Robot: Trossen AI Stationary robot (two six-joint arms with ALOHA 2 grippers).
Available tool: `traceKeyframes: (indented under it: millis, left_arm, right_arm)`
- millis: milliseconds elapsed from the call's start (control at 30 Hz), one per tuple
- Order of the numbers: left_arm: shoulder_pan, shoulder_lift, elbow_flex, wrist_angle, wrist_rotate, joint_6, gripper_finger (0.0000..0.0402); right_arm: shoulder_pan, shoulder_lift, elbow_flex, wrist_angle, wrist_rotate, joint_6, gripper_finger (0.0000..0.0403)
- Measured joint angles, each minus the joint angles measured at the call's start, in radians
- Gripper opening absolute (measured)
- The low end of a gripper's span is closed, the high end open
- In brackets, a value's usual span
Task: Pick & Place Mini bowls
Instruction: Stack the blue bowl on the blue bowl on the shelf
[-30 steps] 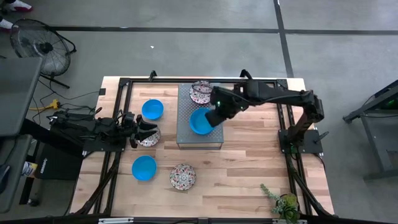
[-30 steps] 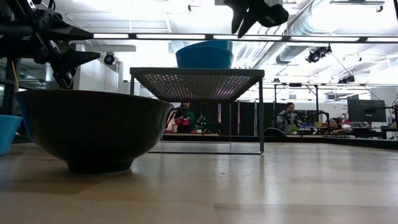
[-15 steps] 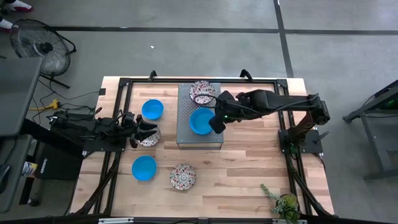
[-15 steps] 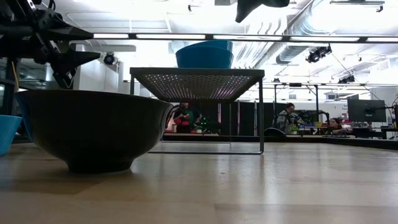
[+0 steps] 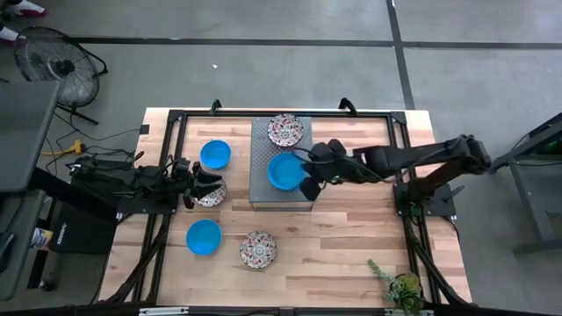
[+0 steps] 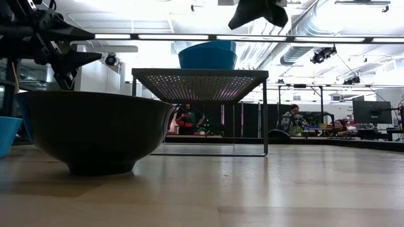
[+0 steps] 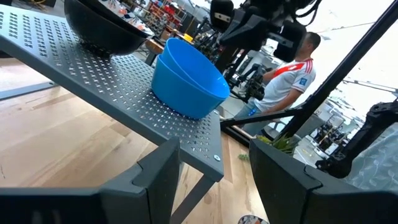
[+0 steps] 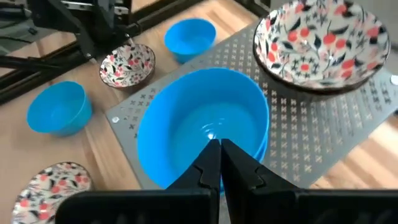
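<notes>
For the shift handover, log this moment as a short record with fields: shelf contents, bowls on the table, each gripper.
shelf: grey perforated shelf, raised on legs
on shelf: stacked blue bowls and two stacked floral bowls, apart
on table: two blue bowls, two floral bowls
right gripper: shut, empty, above the stacked blue bowls' rim
left gripper: open, empty, over the floral bowl left of the shelf
</notes>
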State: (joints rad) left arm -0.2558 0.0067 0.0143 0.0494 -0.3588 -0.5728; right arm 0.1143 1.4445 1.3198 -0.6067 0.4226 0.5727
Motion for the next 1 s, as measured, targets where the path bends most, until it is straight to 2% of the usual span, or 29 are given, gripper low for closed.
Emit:
traceKeyframes:
  millis: [267, 433, 1000]
  left_arm:
    - [0.000, 0.000, 0.000, 0.000, 0.000, 0.000, 0.0190]
    - [0.000, 0.000, 0.000, 0.000, 0.000, 0.000, 0.0190]
    - [0.000, 0.000, 0.000, 0.000, 0.000, 0.000, 0.0190]
  right_arm:
    - [-0.029, -0.096, -0.255, 0.351, -0.037, -0.201, 0.0000]
    - [-0.079, -0.098, -0.327, 0.483, -0.091, -0.294, 0.0000]
    - [-0.168, -0.098, -0.370, 0.504, -0.222, -0.372, 0.0000]
